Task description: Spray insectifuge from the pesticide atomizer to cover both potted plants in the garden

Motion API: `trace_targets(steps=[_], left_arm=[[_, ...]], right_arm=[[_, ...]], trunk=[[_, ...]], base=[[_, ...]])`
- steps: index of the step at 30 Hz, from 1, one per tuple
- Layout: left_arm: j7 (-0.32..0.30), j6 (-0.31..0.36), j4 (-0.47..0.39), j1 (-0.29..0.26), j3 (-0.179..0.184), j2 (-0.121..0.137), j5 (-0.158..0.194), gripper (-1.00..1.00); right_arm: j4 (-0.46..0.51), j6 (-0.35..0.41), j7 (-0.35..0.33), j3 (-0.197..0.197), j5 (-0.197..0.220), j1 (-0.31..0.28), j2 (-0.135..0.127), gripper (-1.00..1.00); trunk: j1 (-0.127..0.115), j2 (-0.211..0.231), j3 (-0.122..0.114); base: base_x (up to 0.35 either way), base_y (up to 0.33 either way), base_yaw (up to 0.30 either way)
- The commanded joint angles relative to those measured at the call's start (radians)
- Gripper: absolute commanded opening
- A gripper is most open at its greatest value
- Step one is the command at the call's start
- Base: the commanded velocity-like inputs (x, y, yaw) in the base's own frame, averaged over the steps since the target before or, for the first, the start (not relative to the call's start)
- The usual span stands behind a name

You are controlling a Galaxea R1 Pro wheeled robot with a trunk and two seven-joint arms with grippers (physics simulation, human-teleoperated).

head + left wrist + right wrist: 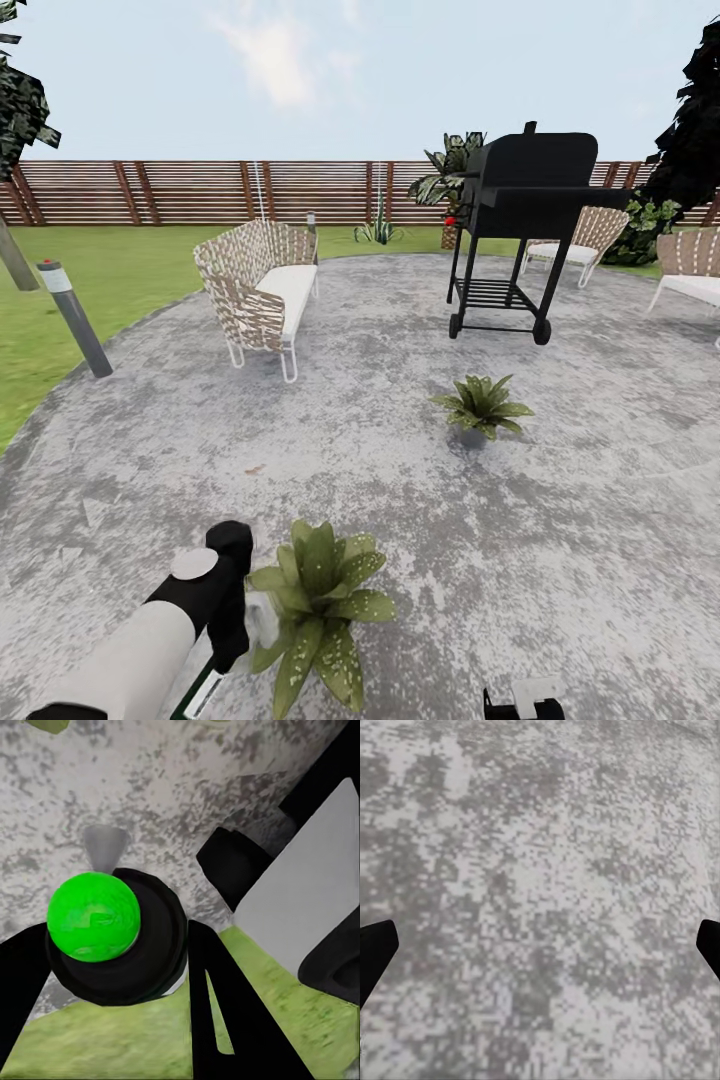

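The nearer of the two potted plants [320,600] sits on the grey paving just ahead of me, with pale specks of insectifuge on its right-hand leaves. The other potted plant [483,405] stands farther out, toward the grill. My left gripper [235,610] hangs right beside the near plant's left leaves, shut on the pesticide atomizer [262,618]. In the left wrist view the atomizer [94,916] shows as a round black top with a bright green ball on it and a pale grey spray cone coming out, with the left gripper [120,971] clamped on it by black fingers [225,1020]. My right gripper [540,945] is open over bare paving, low at the right [525,700].
A wicker sofa [262,290] stands back left and a black grill [520,220] back right, with wicker chairs [585,240] beyond it. A grey bollard light [75,315] marks the lawn [110,270] edge. A wooden fence [200,190] closes the garden.
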State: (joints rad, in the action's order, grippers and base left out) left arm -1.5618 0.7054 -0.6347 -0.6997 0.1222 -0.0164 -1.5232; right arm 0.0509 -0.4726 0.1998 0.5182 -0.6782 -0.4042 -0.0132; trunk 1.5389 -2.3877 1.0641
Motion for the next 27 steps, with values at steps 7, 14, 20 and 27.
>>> trace_targets(steps=[7, 14, 20, 27], left_arm=[[-0.009, 0.011, -0.014, 0.001, -0.004, -0.006, -0.003, -1.00], [-0.009, 0.014, -0.123, -0.013, 0.001, -0.026, -0.002, -1.00], [-0.009, 0.014, -0.117, -0.008, -0.003, -0.023, -0.003, -1.00], [-0.009, 0.014, -0.112, -0.001, -0.001, -0.022, -0.003, -1.00]], right_arm=[[-0.002, -0.003, 0.006, 0.005, -0.011, -0.001, 0.001, 1.00], [-0.002, -0.003, 0.006, 0.005, -0.012, -0.001, 0.001, 1.00], [-0.002, -0.003, 0.006, 0.005, -0.012, -0.001, 0.001, 1.00], [-0.002, -0.003, 0.006, 0.005, -0.012, -0.001, 0.001, 1.00]], trunk=[[0.000, 0.000, 0.001], [0.000, 0.000, 0.001], [0.000, 0.000, 0.001], [0.000, 0.000, 0.001]], base=[[0.000, 0.000, -0.175], [0.000, 0.000, -0.065], [0.000, 0.000, 0.000], [-0.153, 0.076, -0.012]])
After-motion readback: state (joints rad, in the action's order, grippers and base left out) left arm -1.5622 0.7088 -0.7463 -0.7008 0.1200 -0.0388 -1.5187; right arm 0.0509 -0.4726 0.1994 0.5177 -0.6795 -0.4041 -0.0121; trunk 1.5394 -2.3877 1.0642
